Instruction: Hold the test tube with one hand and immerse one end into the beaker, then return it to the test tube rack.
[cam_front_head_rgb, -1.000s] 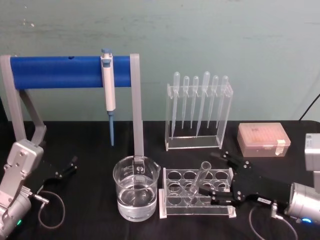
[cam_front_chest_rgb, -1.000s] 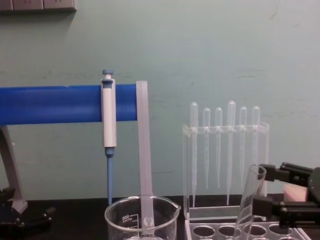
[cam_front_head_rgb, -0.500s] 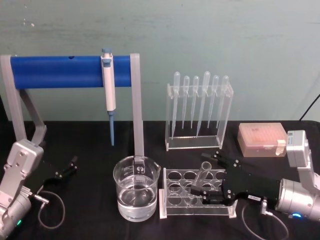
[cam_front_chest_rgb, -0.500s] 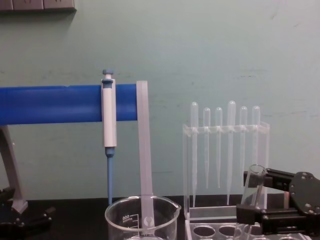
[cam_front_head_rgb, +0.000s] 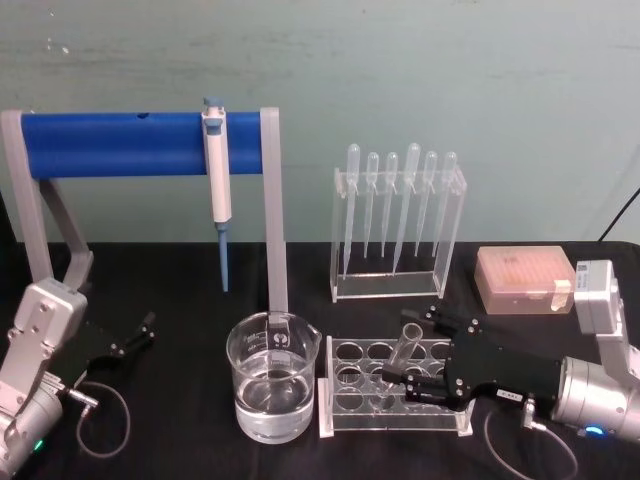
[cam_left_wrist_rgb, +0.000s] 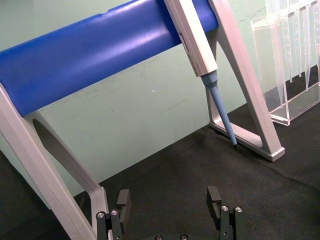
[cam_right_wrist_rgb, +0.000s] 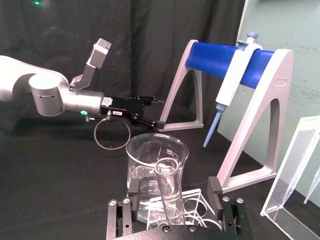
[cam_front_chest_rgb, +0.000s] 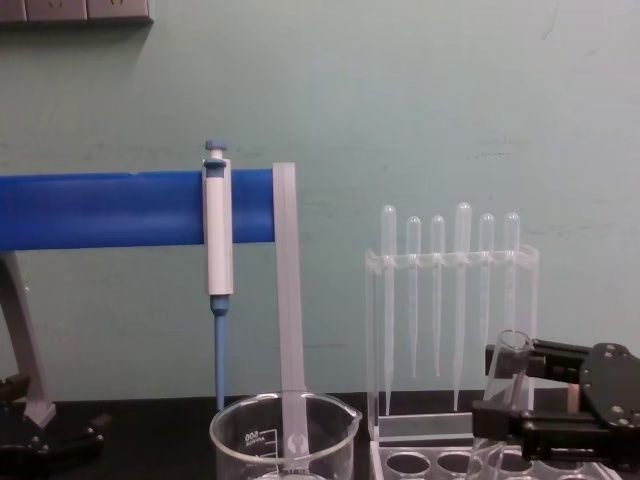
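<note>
Left of centre on the black tabletop (cam_front_head_rgb: 180, 430), the wide clear glass beaker (cam_front_head_rgb: 273, 375), part-filled with clear liquid, stands just beside the clear acrylic multi-hole rack (cam_front_head_rgb: 350, 418).

Risk one: if the light rack were dragged leftward, it would knock the beaker and slop its contents.

Risk two: the clear round-bottomed glass test tube (cam_right_wrist_rgb: 168, 190) sits in a front-row hole of that rack, leaning with its rim toward the right. A lift out of line with that lean would likely bind the glass against the hole's edge and haul the rack along.

Risk three: jaws closing off-centre would shove the tube sideways before gripping. Smooth glass may also slip or pivot in the hold.

End effectors:
- **Black two-finger left gripper (cam_left_wrist_rgb: 168, 200):** parked at the table's left side, fingers spread wide, holding nothing.
- **Black two-finger right gripper (cam_front_head_rgb: 410, 346):** reaches in low from the right over the rack, fingers parted wide, one on either side of the tube's upper half. The right wrist view shows gaps on both sides, so it is judged not to touch the glass.
</note>
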